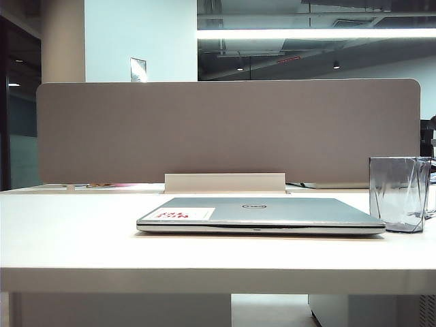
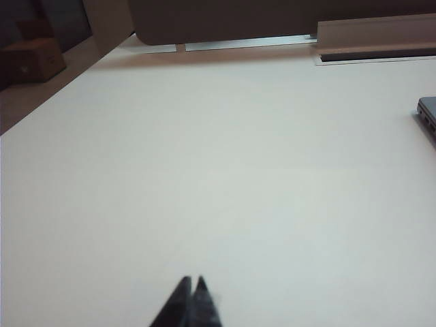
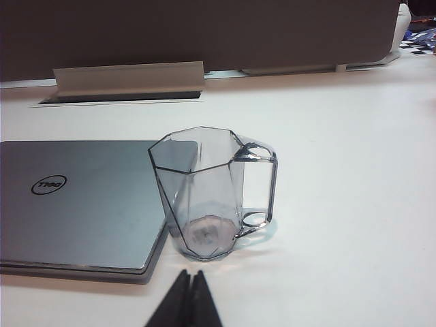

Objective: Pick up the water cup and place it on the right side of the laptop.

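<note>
Water cup [image 3: 208, 194] beside Dell-logoed laptop [image 3: 82, 197]; both claws [image 2: 193, 283] [image 3: 191, 276] closed, empty

bare table [image 2: 204, 170] left of laptop [image 1: 259, 212]; water cup [image 1: 400, 194] right

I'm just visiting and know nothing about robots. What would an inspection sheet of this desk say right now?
Surface: pale table, bare around the items.
Job's things: closed laptop lies flat at the middle; water cup stands upright at the laptop's right edge, handle turned away from it.
Clutter: nothing seen on the table.
Grippers: left gripper shut, holding nothing, over bare table; right gripper shut, holding nothing, short of the cup.
Cables: nothing seen.
Surroundings: grey divider panel behind the table, cable slot cover at its foot; brown boxes beyond the table's edge.
</note>
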Controlling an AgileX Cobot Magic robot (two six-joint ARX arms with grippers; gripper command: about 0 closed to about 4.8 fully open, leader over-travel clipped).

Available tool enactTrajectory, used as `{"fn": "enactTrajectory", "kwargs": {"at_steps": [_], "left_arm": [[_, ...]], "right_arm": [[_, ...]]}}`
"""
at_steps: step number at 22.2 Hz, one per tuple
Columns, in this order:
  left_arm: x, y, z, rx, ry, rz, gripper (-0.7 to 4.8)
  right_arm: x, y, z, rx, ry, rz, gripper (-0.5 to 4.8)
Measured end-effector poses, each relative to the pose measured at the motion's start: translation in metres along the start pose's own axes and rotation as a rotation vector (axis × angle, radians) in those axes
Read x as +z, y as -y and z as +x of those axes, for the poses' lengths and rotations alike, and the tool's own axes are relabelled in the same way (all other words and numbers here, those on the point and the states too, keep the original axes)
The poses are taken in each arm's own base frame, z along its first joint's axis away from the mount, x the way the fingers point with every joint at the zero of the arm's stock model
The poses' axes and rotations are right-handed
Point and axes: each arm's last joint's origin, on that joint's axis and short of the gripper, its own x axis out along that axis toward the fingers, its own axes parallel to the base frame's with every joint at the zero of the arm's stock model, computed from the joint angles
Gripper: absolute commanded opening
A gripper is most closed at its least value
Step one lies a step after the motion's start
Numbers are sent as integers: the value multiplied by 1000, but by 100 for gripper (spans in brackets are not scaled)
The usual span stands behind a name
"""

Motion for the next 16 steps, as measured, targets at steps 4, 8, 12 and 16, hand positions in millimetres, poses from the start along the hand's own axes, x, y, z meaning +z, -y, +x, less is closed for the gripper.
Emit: {"fn": "enactTrajectory", "kwargs": {"at_steps": [4,8,12,16], "left_arm": [[0,0,0,0,2,-78,-3],[1,0,0,0,8,-95,-3],[1,0,0,0,8,-95,-3],[1,0,0,0,8,-95,-3]], "right_arm": [[0,0,0,0,0,0,-8],[0,0,0,0,0,0,-8],[0,0,0,0,0,0,-8],[0,0,0,0,0,0,-8]]}}
